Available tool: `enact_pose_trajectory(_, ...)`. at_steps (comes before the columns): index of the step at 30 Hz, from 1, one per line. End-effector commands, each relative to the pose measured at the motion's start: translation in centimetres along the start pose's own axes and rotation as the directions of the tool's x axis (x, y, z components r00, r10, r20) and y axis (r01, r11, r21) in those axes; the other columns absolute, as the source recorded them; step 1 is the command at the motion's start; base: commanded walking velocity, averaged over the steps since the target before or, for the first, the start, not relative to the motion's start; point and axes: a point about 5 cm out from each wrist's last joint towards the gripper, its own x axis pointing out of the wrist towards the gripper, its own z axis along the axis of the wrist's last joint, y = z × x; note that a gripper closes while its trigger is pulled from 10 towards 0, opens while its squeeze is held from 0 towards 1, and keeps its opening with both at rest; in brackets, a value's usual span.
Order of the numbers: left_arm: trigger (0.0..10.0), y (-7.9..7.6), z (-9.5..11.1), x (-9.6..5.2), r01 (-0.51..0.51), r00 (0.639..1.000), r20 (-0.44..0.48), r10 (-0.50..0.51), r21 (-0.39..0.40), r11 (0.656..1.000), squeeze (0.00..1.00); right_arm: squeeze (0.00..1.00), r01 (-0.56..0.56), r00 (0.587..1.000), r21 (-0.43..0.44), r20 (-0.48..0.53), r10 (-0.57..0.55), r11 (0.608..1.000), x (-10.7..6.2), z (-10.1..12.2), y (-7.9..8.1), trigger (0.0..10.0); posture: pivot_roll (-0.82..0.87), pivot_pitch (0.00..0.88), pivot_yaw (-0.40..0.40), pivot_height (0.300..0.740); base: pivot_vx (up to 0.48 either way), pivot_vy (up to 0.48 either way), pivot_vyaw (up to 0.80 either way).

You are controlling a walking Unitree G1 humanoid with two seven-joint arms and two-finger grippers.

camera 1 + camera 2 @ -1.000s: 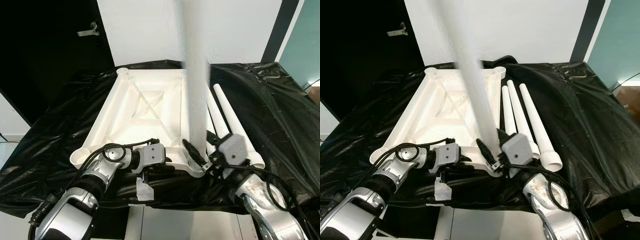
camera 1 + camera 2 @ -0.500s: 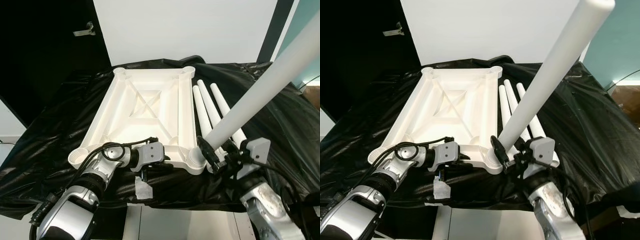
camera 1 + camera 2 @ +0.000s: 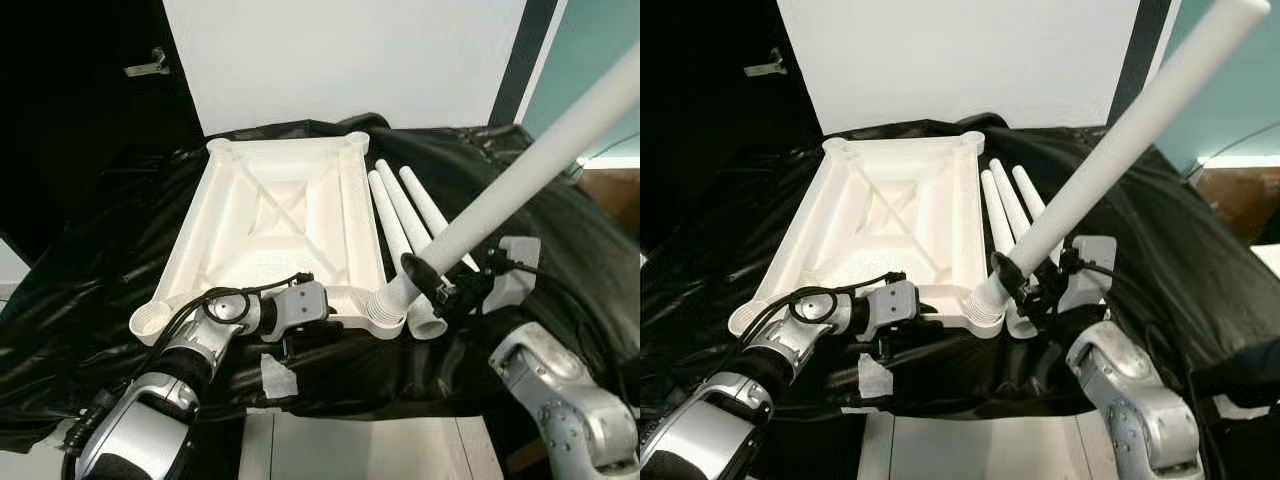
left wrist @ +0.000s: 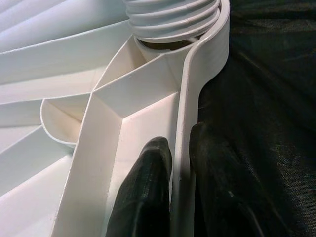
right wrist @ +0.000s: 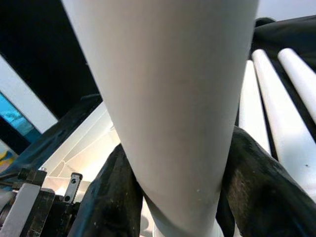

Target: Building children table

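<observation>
A white upside-down table top (image 3: 280,215) lies on a black-covered surface. My left gripper (image 3: 335,318) is shut on its near rim (image 4: 180,163), one finger (image 4: 145,192) inside and one outside. My right gripper (image 3: 432,285) is shut on a long white table leg (image 3: 520,175), which leans up and to the right. The leg's threaded end (image 3: 385,308) sits at the near right corner socket (image 4: 173,15). In the right wrist view the leg (image 5: 173,98) stands between two black fingers (image 5: 254,182).
Three more white legs (image 3: 400,215) lie side by side on the black sheet (image 3: 520,240) right of the table top. A black door with a handle (image 3: 140,65) stands at the back left. A white wall (image 3: 340,60) is behind.
The leg has swung from upright to leaning far right, its threaded end lowering to the near right corner socket. My right gripper moved right with it. The camera shifted; the left gripper kept its hold.
</observation>
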Motion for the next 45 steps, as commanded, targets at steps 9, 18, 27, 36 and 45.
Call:
enact_pose_trajectory(9, 10.0, -1.3, -1.6, 0.8, -0.071, 0.996, -0.051, 0.068, -0.071, 0.995, 0.0, 0.0, -0.035, 0.986, -0.046, -0.163, 0.027, 0.998, 1.0, -0.4, 0.1, 10.0, -0.16, 0.026, 0.049, 0.74, 0.0, 0.0, 0.0)
enact_pose_trajectory(18, 10.0, -1.3, -1.5, 1.1, -0.073, 0.997, -0.045, 0.07, -0.077, 0.994, 0.0, 0.0, -0.118, 0.975, -0.166, -0.206, 0.083, 0.979, 1.3, 1.3, -0.1, 10.0, -0.16, 0.027, 0.046, 0.74, 0.0, 0.0, 0.0)
enact_pose_trajectory(27, 10.0, -1.5, -1.5, 1.3, -0.076, 0.997, -0.036, 0.073, -0.083, 0.994, 0.0, 0.0, -0.14, 0.973, -0.171, -0.207, 0.103, 0.975, 1.8, 1.9, 0.5, 10.0, -0.16, 0.033, 0.038, 0.74, 0.0, 0.0, 0.0)
enact_pose_trajectory(36, 10.0, -1.9, -1.4, 1.8, -0.08, 0.997, -0.027, 0.078, -0.096, 0.992, 0.0, 0.0, -0.19, 0.973, -0.289, -0.184, 0.141, 0.938, 2.8, 3.7, 1.0, 10.0, -0.17, 0.043, 0.025, 0.74, 0.0, 0.0, 0.0)
enact_pose_trajectory(45, 10.0, -2.0, -1.2, 2.1, -0.084, 0.996, -0.019, 0.083, -0.099, 0.992, 0.0, 0.0, -0.23, 0.968, -0.375, -0.188, 0.169, 0.898, 3.3, 4.3, 1.2, 10.0, -0.17, 0.034, 0.017, 0.74, 0.0, 0.0, 0.0)
